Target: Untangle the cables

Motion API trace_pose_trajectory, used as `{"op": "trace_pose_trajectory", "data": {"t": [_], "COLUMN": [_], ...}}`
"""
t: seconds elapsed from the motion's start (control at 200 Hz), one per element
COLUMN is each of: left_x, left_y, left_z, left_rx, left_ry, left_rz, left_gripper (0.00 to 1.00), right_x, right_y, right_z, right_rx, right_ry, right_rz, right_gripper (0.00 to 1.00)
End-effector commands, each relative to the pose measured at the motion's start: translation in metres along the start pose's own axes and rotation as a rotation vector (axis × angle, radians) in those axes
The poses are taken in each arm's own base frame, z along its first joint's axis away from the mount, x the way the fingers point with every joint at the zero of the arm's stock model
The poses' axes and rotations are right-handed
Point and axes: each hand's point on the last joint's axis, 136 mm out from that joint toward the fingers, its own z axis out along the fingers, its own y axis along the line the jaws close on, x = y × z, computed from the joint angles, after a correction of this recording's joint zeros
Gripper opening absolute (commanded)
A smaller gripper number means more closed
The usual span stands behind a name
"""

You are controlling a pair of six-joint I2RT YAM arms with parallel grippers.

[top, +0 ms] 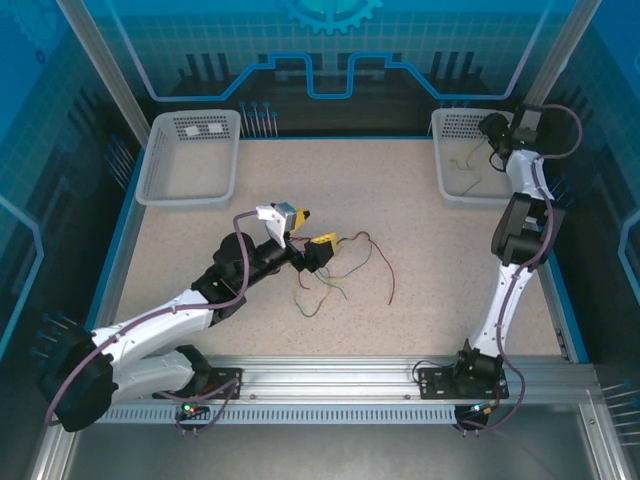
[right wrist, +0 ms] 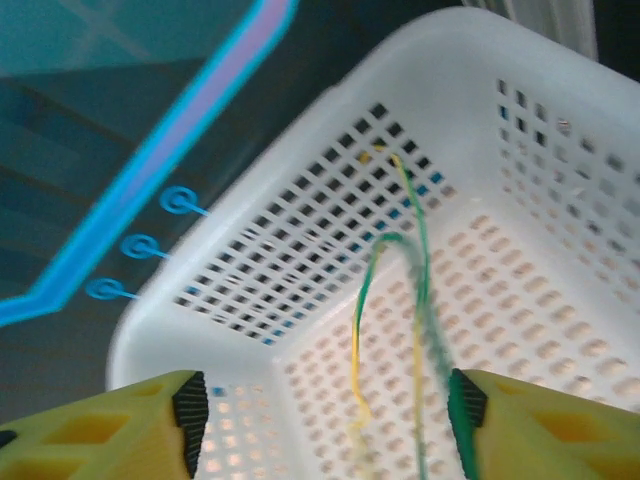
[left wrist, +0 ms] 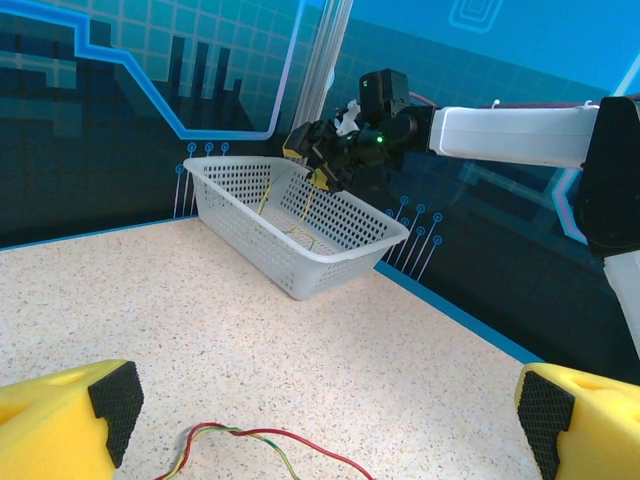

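Near the middle of the table [top: 440,240], a loose tangle of cables [top: 345,272] lies flat: red, green and yellow strands (too fine to count apart). The left claw [top: 322,250] is held high above the tangle's left end, its two yellow fingers [left wrist: 70,415] spread wide, with strands on the table just ahead of them. Two white baskets stand at the far edge, the left basket [top: 190,158] and the right basket [top: 470,160]. Over the right basket, the right claw [right wrist: 325,415] is spread too. One green-and-yellow wire [right wrist: 405,250] loops inside it, between the fingers.
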Motion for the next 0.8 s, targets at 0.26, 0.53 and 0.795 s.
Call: {"op": "trace_pose_trajectory", "data": {"t": [0.26, 0.53, 0.795], "left_x": [0.000, 0.020, 0.054], "left_y": [0.003, 0.035, 0.111], "left_z": [-0.001, 0.013, 0.004], "left_rx": [-0.010, -0.164, -0.455], "left_ry": [-0.009, 0.128, 0.273], "left_rz": [0.011, -0.070, -0.285], "left_gripper": [0.98, 0.97, 0.93], "right_x": [0.015, 0.055, 0.202], "right_y": [-0.050, 0.039, 0.153], "right_z": [-0.102, -0.181, -0.276], "right_rx": [0.526, 0.127, -0.400], "right_ry": [0.094, 0.018, 0.079], "right_rz": [-0.158, -0.259, -0.653], "right_gripper": [1.00, 1.00, 0.98]}}
